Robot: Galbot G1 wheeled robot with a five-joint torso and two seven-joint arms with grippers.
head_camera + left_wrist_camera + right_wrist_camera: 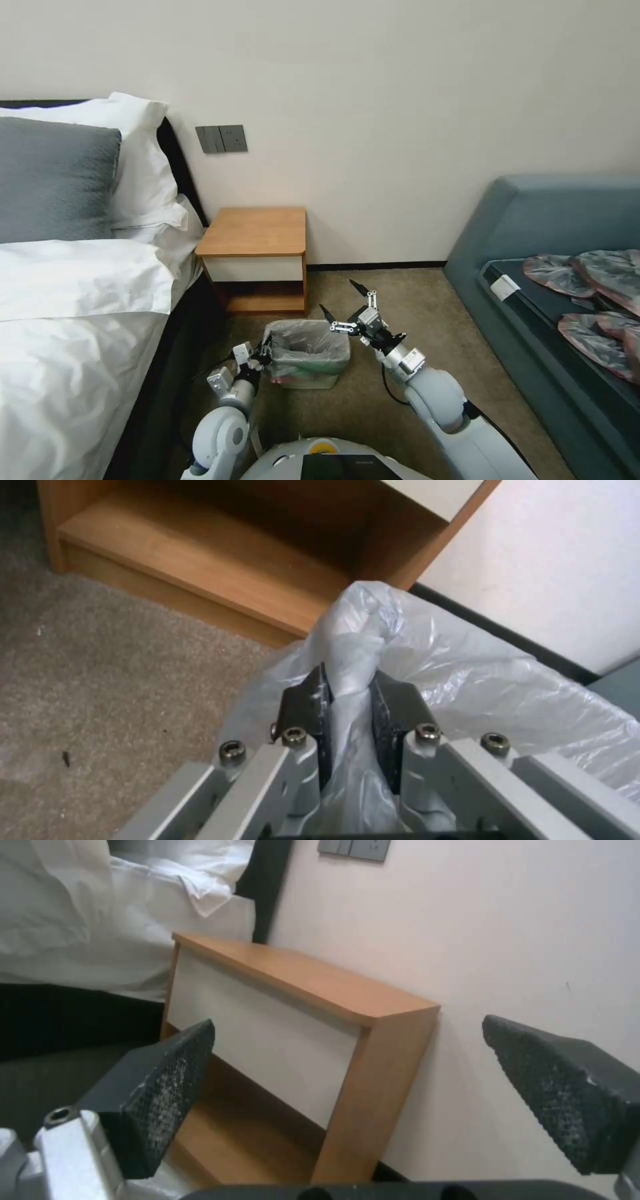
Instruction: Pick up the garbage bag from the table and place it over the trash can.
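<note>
The garbage bag (308, 345) lines the trash can (313, 382), which stands on the carpet in front of the table (257, 231). Its grey plastic is folded out over the rim. My left gripper (264, 353) is at the bin's left edge, shut on a bunched fold of the bag (467, 680); in the left wrist view the gripper (350, 692) has plastic pinched between its dark pads. My right gripper (344, 303) hovers open just above the bin's far right corner. In the right wrist view this gripper (347, 1075) has its fingers spread wide with nothing between them, facing the table (300, 977).
A bed (73, 313) with white linen runs along the left, close to the bin. At the right, a blue-grey sofa (533, 220) holds several flattened grey-pink bags (593, 300). Open carpet (400, 300) lies between bin and sofa.
</note>
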